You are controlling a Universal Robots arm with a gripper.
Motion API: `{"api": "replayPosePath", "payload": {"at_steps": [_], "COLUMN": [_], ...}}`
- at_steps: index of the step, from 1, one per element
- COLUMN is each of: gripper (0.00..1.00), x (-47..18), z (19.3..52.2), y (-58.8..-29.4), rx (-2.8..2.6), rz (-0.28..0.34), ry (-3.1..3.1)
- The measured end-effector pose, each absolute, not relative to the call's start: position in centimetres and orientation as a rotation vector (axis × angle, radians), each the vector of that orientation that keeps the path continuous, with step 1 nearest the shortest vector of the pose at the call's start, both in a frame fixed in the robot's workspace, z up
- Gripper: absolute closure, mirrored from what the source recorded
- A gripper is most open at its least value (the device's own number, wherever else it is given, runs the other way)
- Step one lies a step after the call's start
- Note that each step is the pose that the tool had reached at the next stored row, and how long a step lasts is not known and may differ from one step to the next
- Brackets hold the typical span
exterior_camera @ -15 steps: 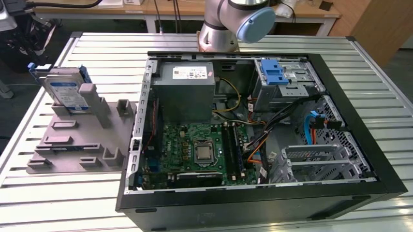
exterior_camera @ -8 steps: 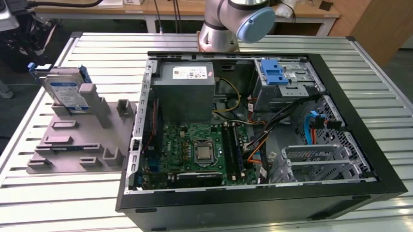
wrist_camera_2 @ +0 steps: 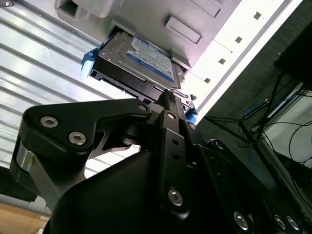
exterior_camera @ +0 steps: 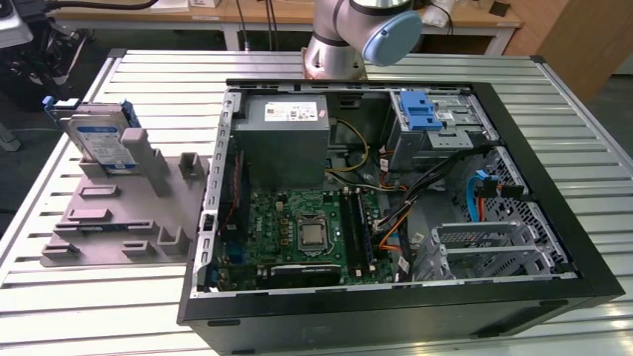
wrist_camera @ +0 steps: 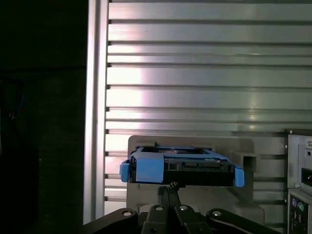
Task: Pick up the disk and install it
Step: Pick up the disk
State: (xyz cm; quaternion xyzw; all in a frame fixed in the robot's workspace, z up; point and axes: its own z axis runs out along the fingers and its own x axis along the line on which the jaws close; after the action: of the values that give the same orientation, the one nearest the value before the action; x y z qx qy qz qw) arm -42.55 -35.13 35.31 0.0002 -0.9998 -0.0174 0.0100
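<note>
Black metal two-finger pincer (wrist_camera_2: 168, 95), one. Seen close in both wrist views (wrist_camera: 168, 187). Fingers clenched together with no gap showing between them, grasping nothing. Tips sit just beside the near edge of the disk; whether they touch it cannot be told.

Flat rectangular silver-grey hard disk (wrist_camera_2: 141, 61) with blue-and-white label and blue plastic rails, one. Not installed. Stands on edge in the holder, outside the case, label face showing in the exterior view (exterior_camera: 99, 141). In the first wrist view (wrist_camera: 180, 165) its narrow edge faces the camera, a blue rail at each end.

Pale grey moulded plastic holder (exterior_camera: 118, 215) with upright posts and slots, one. Lies on the table at the exterior view's left, just beside the case. The disk occupies its far corner.

Black computer tower case (exterior_camera: 396, 319), one. Lies on its side, interior open upward. Contents:
- green motherboard (exterior_camera: 296, 222), one, near the front wall;
- grey metal power-supply box (exterior_camera: 287, 141) with a small white sticker, one, at the far wall;
- blue plastic latch (exterior_camera: 419, 111) with ribbed tabs, one, on the metal drive cage in the far corner at the exterior view's right;
- blue cable (exterior_camera: 473, 196), one, below the cage.

Ribbed silver aluminium table (exterior_camera: 554, 96), one. Bears the holder and the case.

Grey robot arm base (exterior_camera: 342, 33) with a blue cap, one. Stands at the table's far edge, behind the case.
</note>
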Motion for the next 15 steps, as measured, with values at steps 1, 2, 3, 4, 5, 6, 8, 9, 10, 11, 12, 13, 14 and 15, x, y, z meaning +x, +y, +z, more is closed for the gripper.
{"api": "replayPosePath", "payload": {"at_steps": [1, 2, 3, 4, 5, 6, 8, 9, 10, 11, 12, 13, 14, 15], "gripper": [0.89, 0.89, 0.89, 0.89, 0.89, 0.89, 0.89, 0.89, 0.89, 0.89, 0.89, 0.89, 0.89, 0.89], "x": [-42.55, -42.55, -42.55, -42.55, -42.55, -42.55, -42.55, -42.55, -42.55, -42.56, -42.56, -42.55, -42.56, -42.55], "z": [35.31, 35.31, 35.31, 35.31, 35.31, 35.31, 35.31, 35.31, 35.31, 35.31, 35.31, 35.31, 35.31, 35.32], "y": [-35.13, -35.13, -35.13, -35.13, -35.13, -35.13, -35.13, -35.13, -35.13, -35.13, -35.13, -35.13, -35.13, -35.13], "rx": [0.008, 0.015, 0.021, 0.028, 0.035, 0.042, 0.056, 0.063, 0.07, 0.076, 0.082, 0.089, 0.095, 0.101], "rz": [-0.054, -0.054, -0.054, -0.054, -0.054, -0.054, -0.054, -0.054, -0.053, -0.053, -0.053, -0.053, -0.053, -0.053], "ry": [-3.121, -3.121, -3.121, -3.121, -3.121, -3.12, -3.12, -3.12, -3.12, -3.119, -3.119, -3.119, -3.119, -3.118]}}
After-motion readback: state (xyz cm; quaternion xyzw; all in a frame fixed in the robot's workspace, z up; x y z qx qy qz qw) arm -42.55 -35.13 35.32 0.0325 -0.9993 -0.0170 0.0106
